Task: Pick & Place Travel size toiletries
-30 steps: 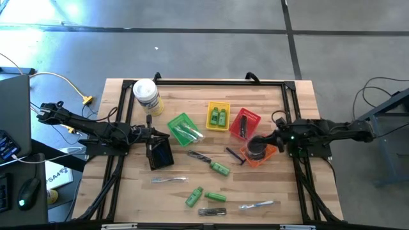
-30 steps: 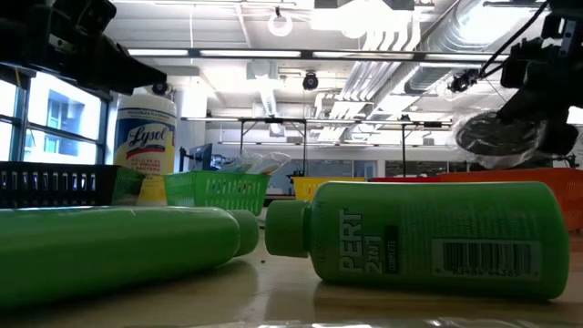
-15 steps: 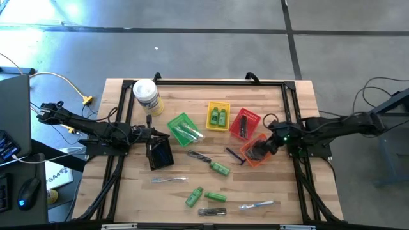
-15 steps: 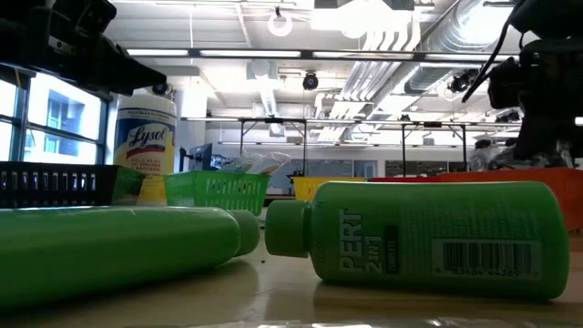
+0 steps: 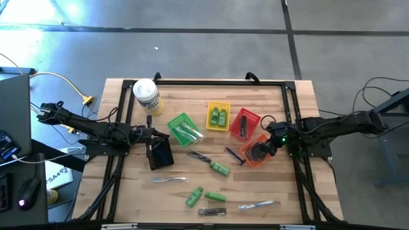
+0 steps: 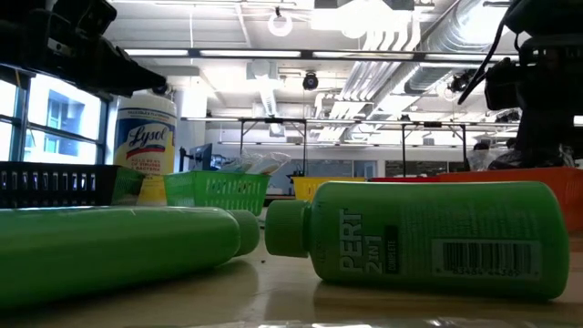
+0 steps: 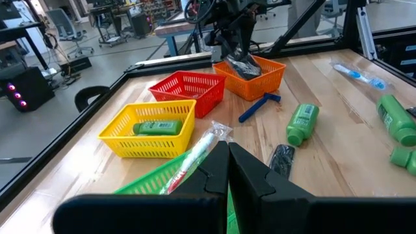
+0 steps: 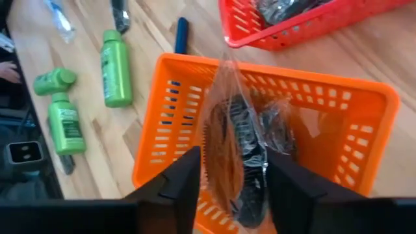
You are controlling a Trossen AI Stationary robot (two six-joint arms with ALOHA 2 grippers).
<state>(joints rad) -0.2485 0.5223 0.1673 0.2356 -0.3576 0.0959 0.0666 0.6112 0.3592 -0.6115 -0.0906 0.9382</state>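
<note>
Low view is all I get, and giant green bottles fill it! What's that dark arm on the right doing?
Observer: That's the right gripper, over the orange mesh basket. Its fingers stand apart on either side of a clear-wrapped dark round item lying inside.
Operator: Is anything in the red basket?
Observer: Yes, the red mesh basket holds a dark slim stick.
Operator: And the yellow one?
Observer: The yellow mesh basket holds two small green bottles, side by side.
</note>
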